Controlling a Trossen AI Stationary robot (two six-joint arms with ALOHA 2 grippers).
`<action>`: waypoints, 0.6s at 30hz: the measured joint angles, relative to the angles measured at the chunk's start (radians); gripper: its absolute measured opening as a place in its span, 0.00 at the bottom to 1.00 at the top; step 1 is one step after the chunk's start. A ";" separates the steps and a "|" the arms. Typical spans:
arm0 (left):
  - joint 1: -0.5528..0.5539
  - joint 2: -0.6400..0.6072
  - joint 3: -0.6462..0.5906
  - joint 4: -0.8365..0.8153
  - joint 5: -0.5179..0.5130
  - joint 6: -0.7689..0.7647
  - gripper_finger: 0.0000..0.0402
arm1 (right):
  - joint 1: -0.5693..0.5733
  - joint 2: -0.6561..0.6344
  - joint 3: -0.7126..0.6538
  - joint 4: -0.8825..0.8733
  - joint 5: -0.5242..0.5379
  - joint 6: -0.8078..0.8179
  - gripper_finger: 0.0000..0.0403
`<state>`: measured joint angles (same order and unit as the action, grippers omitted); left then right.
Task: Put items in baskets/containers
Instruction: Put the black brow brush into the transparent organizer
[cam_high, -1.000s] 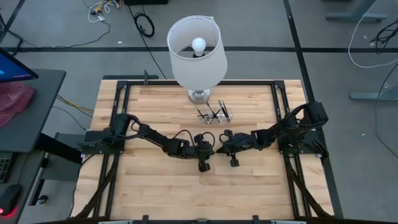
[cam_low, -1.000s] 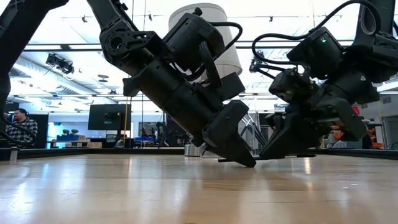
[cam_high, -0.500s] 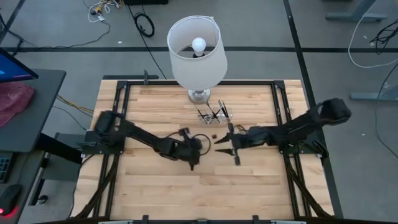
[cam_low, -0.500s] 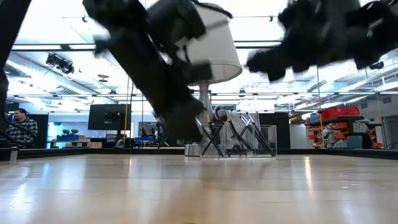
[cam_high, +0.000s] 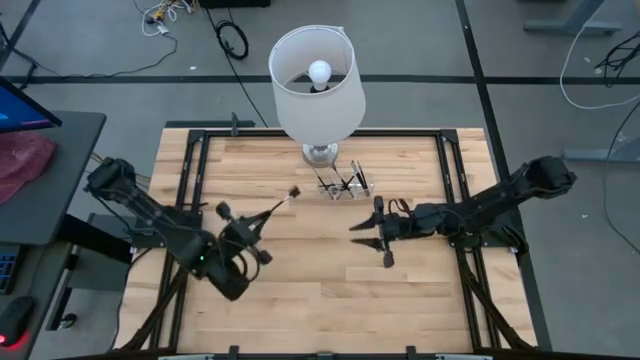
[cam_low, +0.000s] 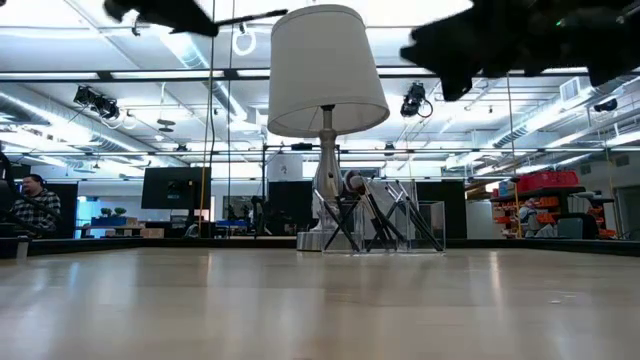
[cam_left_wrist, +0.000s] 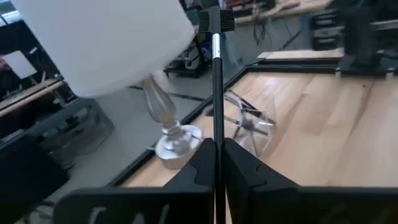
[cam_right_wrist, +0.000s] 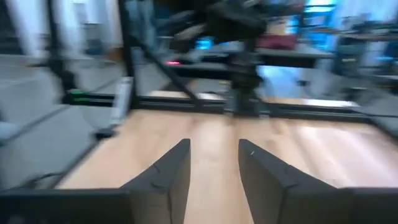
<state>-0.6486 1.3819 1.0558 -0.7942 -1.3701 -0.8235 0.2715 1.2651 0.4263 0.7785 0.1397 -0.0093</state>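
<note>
My left gripper (cam_high: 256, 224) hangs high over the table's left half, shut on a thin dark makeup brush (cam_high: 278, 206) whose bristle tip (cam_left_wrist: 217, 19) points toward the lamp. The clear plastic box (cam_high: 346, 185) stands on the table at the far middle, right of the lamp's foot. Several brushes (cam_low: 385, 212) lean inside it. My right gripper (cam_high: 370, 240) hovers open right of centre, on the near side of the box, with nothing between its fingers (cam_right_wrist: 174, 168). My left gripper pinches the brush's slim handle (cam_left_wrist: 216, 134) between its two fingers. The brush runs on along the fingers and sticks out ahead of them, bristles foremost. It is lifted clear of the table, slanting toward the far right.
A white-shaded lamp (cam_high: 316, 82) stands on its silver foot (cam_high: 318, 153) at the table's far middle, close beside the box. Black frame rails (cam_high: 195, 180) run along the table's edges. A person (cam_low: 30, 205) sits in the room beyond.
Both grippers were fingers-down at the table's centre. My left gripper has swung up and toward the left edge, carrying the brush clear of the table. My right gripper has opened and risen off the table, staying right of centre.
</note>
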 joint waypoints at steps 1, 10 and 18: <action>-0.011 0.001 -0.038 0.051 -0.017 -0.008 0.03 | -0.007 0.017 0.000 0.018 0.036 -0.002 0.34; 0.053 0.037 -0.429 0.972 0.071 0.196 0.03 | -0.126 0.326 0.072 0.336 -0.048 0.144 0.33; 0.128 0.036 -0.544 1.587 0.503 0.688 0.03 | -0.192 0.522 0.329 0.276 -0.128 0.207 0.33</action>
<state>-0.5207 1.4174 0.5119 0.7925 -0.8672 -0.1358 0.0798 1.7872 0.7552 1.0542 0.0115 0.1979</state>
